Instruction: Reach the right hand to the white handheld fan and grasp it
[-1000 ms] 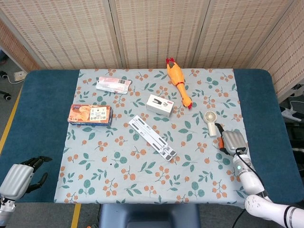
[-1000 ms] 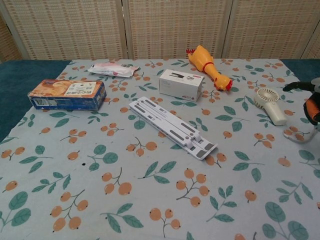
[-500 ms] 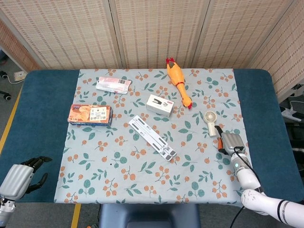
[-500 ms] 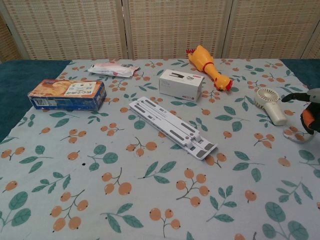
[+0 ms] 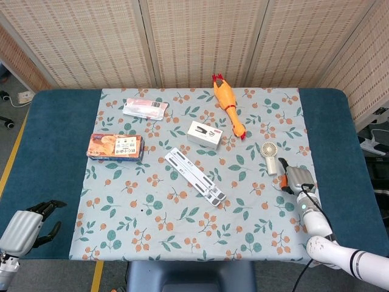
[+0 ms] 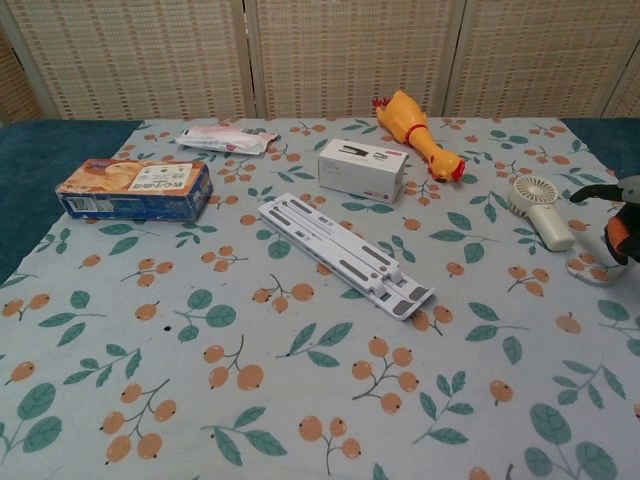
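The white handheld fan (image 5: 269,157) lies flat on the floral cloth at the right side, its round head pointing away from me; the chest view shows the fan (image 6: 540,210) too. My right hand (image 5: 296,178) hovers just right of and nearer than the fan's handle, not touching it. In the chest view the right hand (image 6: 613,215) sits at the right edge, dark fingers apart, with nothing in it. My left hand (image 5: 24,228) hangs low at the table's near left corner, fingers loosely spread and empty.
A yellow rubber chicken (image 5: 228,104) lies behind the fan. A small white box (image 5: 203,135) and a white folding stand (image 5: 194,176) occupy the middle. An orange box (image 5: 115,146) and a pink packet (image 5: 144,108) lie at the left.
My right hand has dropped a little toward the cloth beside the fan and shifted slightly. The fan and the left hand have not moved.
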Controlling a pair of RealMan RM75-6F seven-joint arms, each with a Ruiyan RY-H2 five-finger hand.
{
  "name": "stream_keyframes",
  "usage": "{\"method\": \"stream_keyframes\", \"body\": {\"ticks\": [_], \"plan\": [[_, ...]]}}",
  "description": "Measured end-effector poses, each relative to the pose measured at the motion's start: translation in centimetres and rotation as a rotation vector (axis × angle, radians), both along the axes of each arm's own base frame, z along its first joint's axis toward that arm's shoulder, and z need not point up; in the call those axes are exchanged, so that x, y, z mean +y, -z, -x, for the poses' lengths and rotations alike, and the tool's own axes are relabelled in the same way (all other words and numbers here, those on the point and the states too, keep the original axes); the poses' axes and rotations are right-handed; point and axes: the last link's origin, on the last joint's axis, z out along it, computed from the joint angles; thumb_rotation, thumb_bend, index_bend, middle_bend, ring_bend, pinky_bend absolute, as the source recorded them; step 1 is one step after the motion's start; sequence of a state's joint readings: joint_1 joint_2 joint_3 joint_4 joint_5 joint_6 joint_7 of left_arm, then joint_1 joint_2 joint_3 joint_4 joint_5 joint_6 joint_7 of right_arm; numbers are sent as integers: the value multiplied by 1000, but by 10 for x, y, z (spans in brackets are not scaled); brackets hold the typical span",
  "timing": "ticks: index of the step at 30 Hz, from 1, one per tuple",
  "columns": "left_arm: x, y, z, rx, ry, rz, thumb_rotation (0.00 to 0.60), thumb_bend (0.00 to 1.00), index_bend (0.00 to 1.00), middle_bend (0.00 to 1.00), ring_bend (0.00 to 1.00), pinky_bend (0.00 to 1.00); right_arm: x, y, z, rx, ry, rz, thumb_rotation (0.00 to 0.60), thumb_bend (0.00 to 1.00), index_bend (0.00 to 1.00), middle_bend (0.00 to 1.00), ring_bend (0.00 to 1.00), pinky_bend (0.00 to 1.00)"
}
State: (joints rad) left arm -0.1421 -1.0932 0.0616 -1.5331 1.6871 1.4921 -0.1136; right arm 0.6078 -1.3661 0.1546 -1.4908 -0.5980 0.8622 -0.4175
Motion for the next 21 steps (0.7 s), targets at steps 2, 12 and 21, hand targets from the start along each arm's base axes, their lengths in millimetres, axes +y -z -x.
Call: {"method": "stream_keyframes", "body": {"ticks": [2,12,21], "plan": [[0,0,0,1,-2,0,600,426,300,334,383,592,-1,1,1,-7,0,-3,600,810,20,635,573,625],[0,0,0,1,-3,0,600,427,300,334,383,593,0,5,1,-22,-15,-13,600,810,20,635,573,625],[0,-1,0,-2,0,-2,600,426,300,334,382,592,-2,9,2,-30,-15,-22,600,810,20,636,573,625]]}}
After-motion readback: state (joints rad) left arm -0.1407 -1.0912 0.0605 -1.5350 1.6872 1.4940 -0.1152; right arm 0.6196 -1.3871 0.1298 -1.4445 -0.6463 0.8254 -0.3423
